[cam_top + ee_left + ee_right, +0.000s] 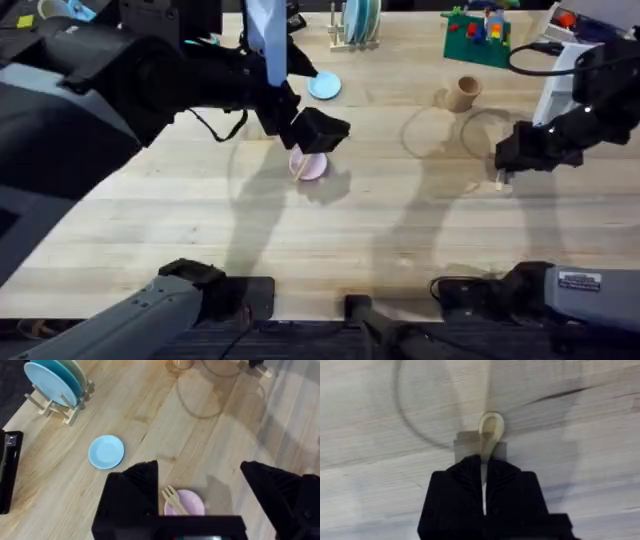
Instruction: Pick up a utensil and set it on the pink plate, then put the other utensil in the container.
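1. The wooden fork (pixel 174 500) lies on the pink plate (pixel 192 502), tines pointing away from the left wrist camera and handle running back under the claw body. With the fork on the plate, the first half of the task looks done.

2. The left claw (pixel 200 497) hangs directly above the pink plate with its 2 fingers (pixel 137 490) spread wide and nothing between them. That spread suits a release: the fork sits free on the plate and no finger touches it.

3. The right claw (pixel 484 492) is closed on the handle of the wooden spoon (pixel 490 427). In the right wrist view the oval bowl sticks out past the fingertips, so the grip is on the thin handle. From overhead the right claw (pixel 505 165) sits near the right side of the surface (pixel 200 240), the spoon (pixel 500 182) pale beneath it.

4. The tan container (pixel 463 92) stands upright farther back, well apart from the right claw, not yet reached. Holding the spoon by the handle probably lets the bowl go into the cup first.

5. The light blue plate (pixel 324 86) lies flat behind the pink plate (pixel 312 166), separate from it and unused.
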